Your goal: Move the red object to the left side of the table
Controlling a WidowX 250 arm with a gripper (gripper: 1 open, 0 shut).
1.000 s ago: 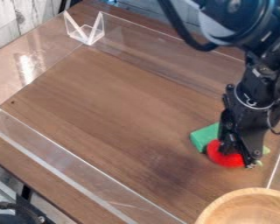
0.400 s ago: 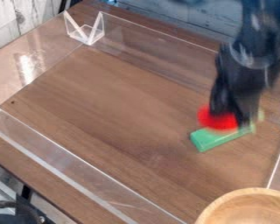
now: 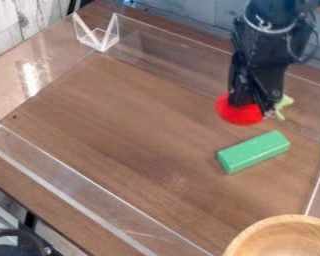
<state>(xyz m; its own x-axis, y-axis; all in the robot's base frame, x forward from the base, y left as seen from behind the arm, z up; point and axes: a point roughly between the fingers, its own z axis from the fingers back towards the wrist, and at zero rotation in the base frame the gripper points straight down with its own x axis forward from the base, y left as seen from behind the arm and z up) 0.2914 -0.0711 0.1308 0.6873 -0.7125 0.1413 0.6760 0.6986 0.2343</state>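
The red object (image 3: 238, 108) is a small bright-red ball, and it hangs above the right part of the dark wood table (image 3: 123, 130). My gripper (image 3: 251, 102) points down from the upper right and is shut on the red object, whose lower half shows below the black fingers. A bit of green stem shows at its right side. The upper part of the ball is hidden by the fingers.
A green rectangular block (image 3: 252, 152) lies on the table just below and right of the gripper. A light wooden bowl (image 3: 286, 240) sits at the bottom right corner. Clear acrylic walls (image 3: 69, 190) border the table, with a clear bracket (image 3: 96, 32) at the back left.
The gripper has lifted the red object off the table beside the green block and carried it up and toward the back. The green block now lies uncovered.
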